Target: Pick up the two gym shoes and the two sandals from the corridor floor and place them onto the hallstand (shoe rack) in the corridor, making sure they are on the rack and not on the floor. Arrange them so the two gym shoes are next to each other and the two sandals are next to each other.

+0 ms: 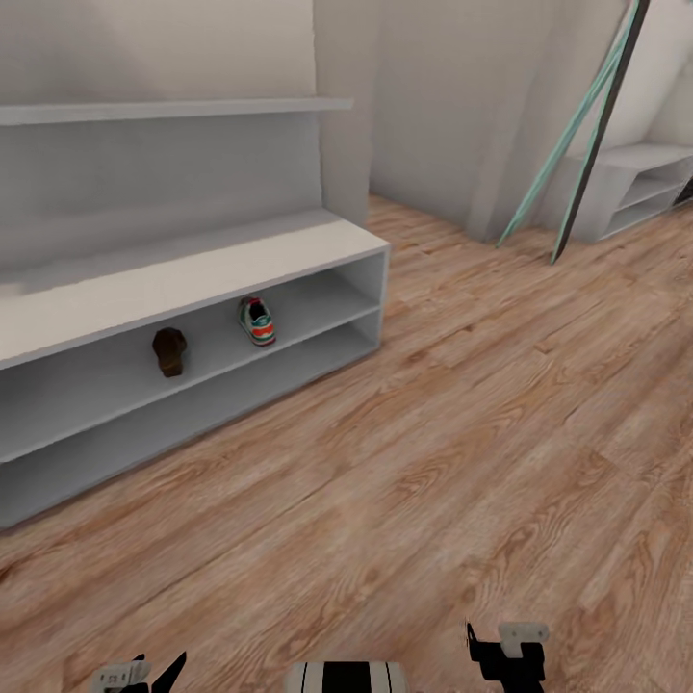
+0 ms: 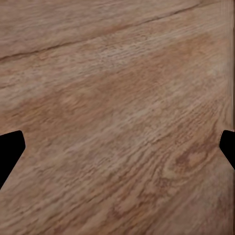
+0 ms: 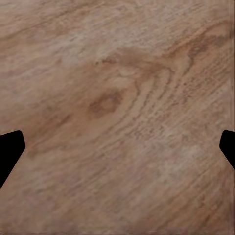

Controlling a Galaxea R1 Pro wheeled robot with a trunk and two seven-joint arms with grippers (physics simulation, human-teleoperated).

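The pale grey-white hallstand (image 1: 173,274) stands at the left with a floating shelf (image 1: 173,109) above it. On its upper open tier sit one gym shoe (image 1: 257,321), white with green stripes and a red-orange heel, and one dark-brown sandal (image 1: 169,351), a gap between them. The other shoe and sandal are out of view. My left gripper (image 1: 144,674) and right gripper (image 1: 505,650) hang low at the head view's bottom edge, far from the rack. In both wrist views the fingertips (image 2: 10,149) (image 3: 10,149) stand wide apart over bare corridor floor (image 1: 462,462), holding nothing.
A smaller white two-tier bench (image 1: 640,188) stands at the far right. A teal and dark pole frame (image 1: 587,125) leans against the wall beside it. A wall corner (image 1: 346,106) juts out just behind the hallstand's right end.
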